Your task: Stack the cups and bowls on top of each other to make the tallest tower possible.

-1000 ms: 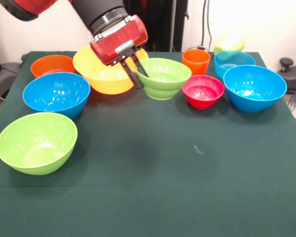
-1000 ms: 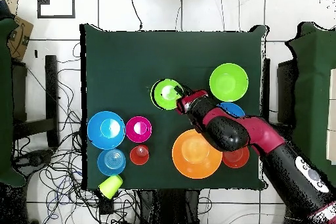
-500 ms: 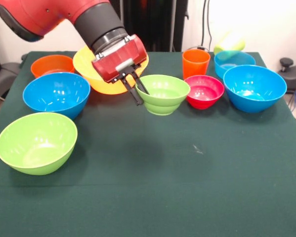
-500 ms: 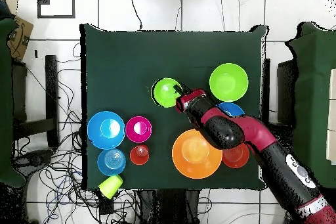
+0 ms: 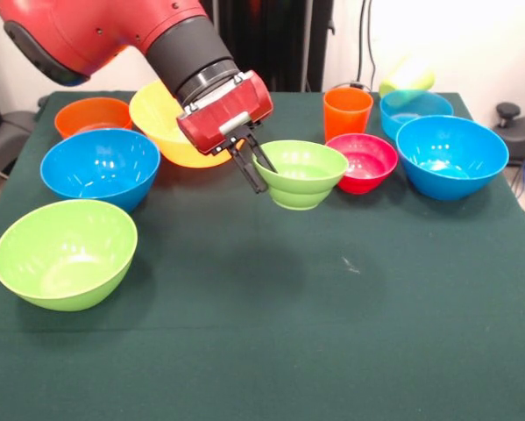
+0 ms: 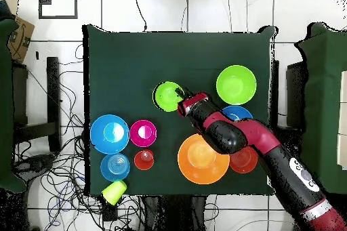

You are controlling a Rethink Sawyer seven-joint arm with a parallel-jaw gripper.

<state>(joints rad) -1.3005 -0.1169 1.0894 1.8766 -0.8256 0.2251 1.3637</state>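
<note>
The red and black gripper [image 5: 259, 168] pinches with its 2 jaws the near rim of the small glossy green plastic bowl [image 5: 304, 173], beside the red-pink bowl [image 5: 361, 163].

Green bowl [image 5: 302, 173], red-pink bowl [image 5: 360, 161]

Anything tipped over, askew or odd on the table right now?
Yes: the yellow-green plastic cup lies on its side at the table's far corner, behind the smaller blue bowl. The gripper pinches the small green bowl's rim.

A dark green table [image 5: 350, 351] stands on a white tiled floor [image 6: 203, 11] strewn with cables [image 6: 61, 181].
</note>
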